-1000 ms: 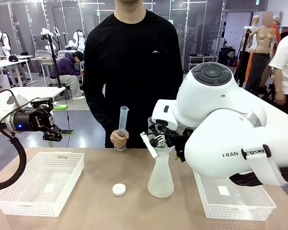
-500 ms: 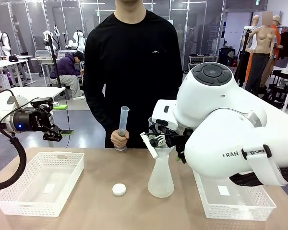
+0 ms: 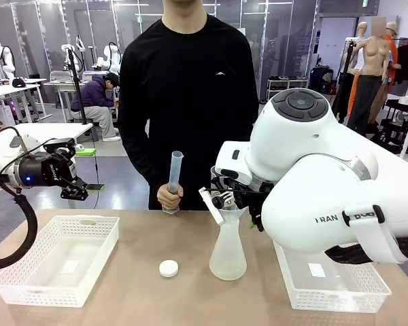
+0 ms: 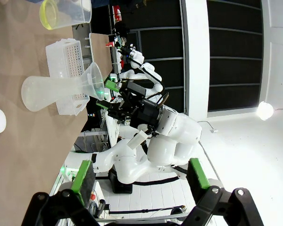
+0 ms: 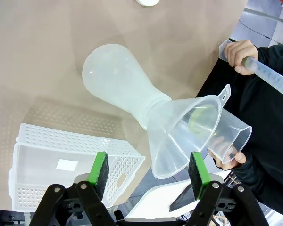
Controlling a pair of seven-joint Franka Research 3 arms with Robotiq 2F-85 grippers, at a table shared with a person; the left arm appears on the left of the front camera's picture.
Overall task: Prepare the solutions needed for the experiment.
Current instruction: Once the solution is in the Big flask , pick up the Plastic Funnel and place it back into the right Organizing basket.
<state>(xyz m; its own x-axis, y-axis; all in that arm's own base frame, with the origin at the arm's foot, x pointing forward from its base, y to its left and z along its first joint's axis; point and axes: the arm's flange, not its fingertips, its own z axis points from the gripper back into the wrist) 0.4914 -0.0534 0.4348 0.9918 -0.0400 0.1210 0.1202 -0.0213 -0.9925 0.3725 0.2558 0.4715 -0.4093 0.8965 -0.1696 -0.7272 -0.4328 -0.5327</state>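
A lab table is seen from the robot's side, with a person in a black top standing at its far edge. The right gripper is held close over a clear funnel seated in the neck of a translucent conical flask. Its green pads are spread wide and nothing is clamped between them — whether a pad brushes the funnel's rim cannot be told.

Just beyond the funnel, a plastic beaker is held in the person's hand. The solution, a small pool of pale yellow liquid, is seen at the beaker's bottom through the funnel wall. A graduated cylinder is gripped near its base by the other hand.

The left gripper is raised in the air at the table's left side, well apart from the flask — its fingers are fully parted and empty.

A small white cap lies on the table between a white basket at the left and the flask. A second basket is set at the right.
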